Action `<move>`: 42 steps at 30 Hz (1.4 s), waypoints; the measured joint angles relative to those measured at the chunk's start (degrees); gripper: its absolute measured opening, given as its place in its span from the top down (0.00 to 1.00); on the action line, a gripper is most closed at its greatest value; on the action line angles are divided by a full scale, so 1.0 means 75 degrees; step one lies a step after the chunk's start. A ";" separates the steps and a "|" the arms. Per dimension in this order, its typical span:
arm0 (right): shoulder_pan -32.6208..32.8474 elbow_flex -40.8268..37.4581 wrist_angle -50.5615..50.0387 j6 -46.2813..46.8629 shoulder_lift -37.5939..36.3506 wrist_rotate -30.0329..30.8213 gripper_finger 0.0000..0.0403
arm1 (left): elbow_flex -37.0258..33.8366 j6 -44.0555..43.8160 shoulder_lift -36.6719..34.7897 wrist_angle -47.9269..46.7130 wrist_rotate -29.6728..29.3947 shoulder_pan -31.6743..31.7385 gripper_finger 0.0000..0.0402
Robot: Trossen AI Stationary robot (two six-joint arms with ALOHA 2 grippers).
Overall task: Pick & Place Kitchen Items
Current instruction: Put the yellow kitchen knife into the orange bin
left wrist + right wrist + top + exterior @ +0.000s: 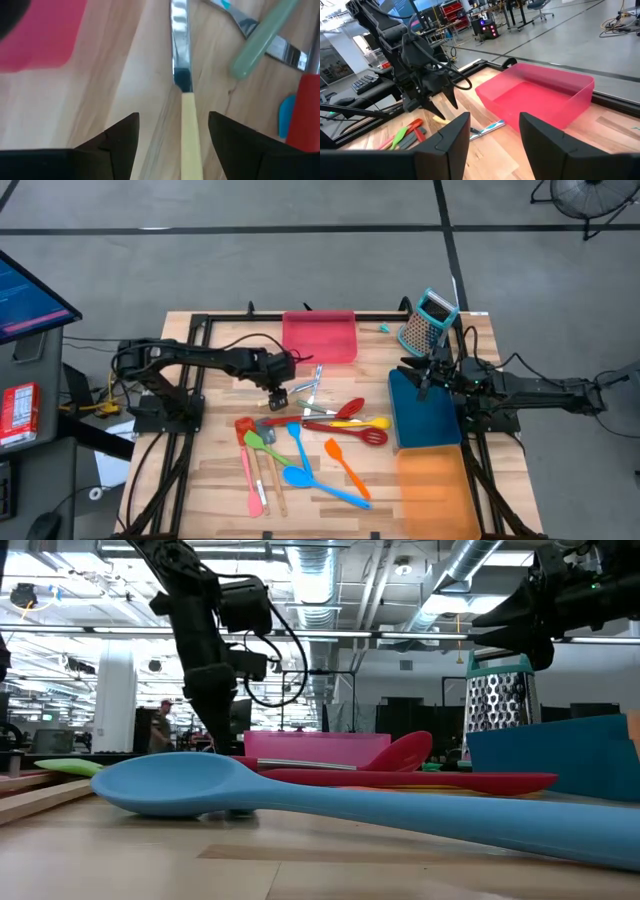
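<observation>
Several kitchen items lie flat on the table's middle: a blue spoon (300, 475), an orange spatula (346, 465), a green spatula (262, 442), red spoons (345, 412) and silver cutlery (312, 385). My left gripper (280, 395) points down, open, low over a utensil with a cream handle (189, 137) and a silver blade (181, 45). Its fingers stand on either side of the handle without touching it. My right gripper (425, 375) is open and empty, raised above the blue tray (425, 420); it also shows in its own wrist view (492, 125).
A red tray (320, 335) stands at the far edge and an orange tray (435, 485) at the near right. A teal-topped box grater (428, 320) stands at the far right corner. A pale green handle (260, 40) and a silver piece (280, 47) lie beside the cream-handled utensil.
</observation>
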 joint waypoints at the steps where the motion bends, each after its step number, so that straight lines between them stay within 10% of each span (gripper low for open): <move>1: -0.0001 0.0000 0.0000 0.0000 0.0000 -0.0001 0.59 | 0.0000 0.0035 0.0052 0.0005 0.0021 -0.0002 0.44; 17: -0.0001 0.0000 -0.0003 0.0000 0.0003 0.0000 0.59 | 0.0056 0.0200 0.1342 0.0342 0.0236 -0.0057 0.48; 29: -0.0001 0.0000 -0.0003 0.0000 0.0003 0.0000 0.61 | 0.0032 -0.0011 0.1248 0.0268 0.0334 0.0010 0.96; 42: -0.0001 0.0003 0.0000 0.0000 0.0000 0.0000 0.61 | -0.0019 -0.0637 -0.0036 0.0247 0.0895 0.0052 0.97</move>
